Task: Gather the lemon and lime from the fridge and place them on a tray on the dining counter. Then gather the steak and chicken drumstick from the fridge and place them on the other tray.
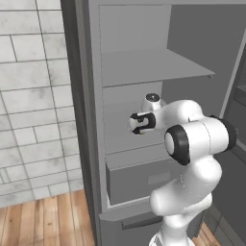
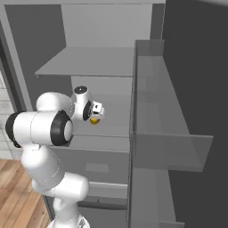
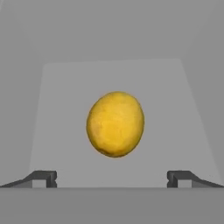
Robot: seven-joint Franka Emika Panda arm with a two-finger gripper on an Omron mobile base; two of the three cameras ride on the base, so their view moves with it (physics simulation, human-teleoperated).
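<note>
The fridge [image 1: 144,62] stands open, and the white arm reaches into it at the level of the middle shelf [image 2: 111,129], which serves here as the landmark. The lemon [image 3: 115,124] lies on this shelf, a yellow oval thing (a little longer than it is wide), and in the hand view it sits in the middle, above the line between the two dark fingertips [image 3: 43,178]. The gripper [image 3: 112,179] has its fingers spread wide apart, one on each side of the lemon, and they do not touch it; the fruit is apart from both tips and nothing is held. In the right base view the lemon [image 2: 94,120] shows as a small yellow spot just under the hand, resting on the middle shelf near its front part. Above the middle shelf there is an upper shelf [image 1: 153,67], grey and bare, and below the middle shelf is a grey drawer [image 1: 139,180], which looks closed. The fridge door [image 2: 156,133] stands open at the right of the middle shelf, with a clear door bin on its inner side. At the left of the fridge is a wall of pale tiles [image 1: 33,96], and under it a wooden floor [image 1: 43,221].
</note>
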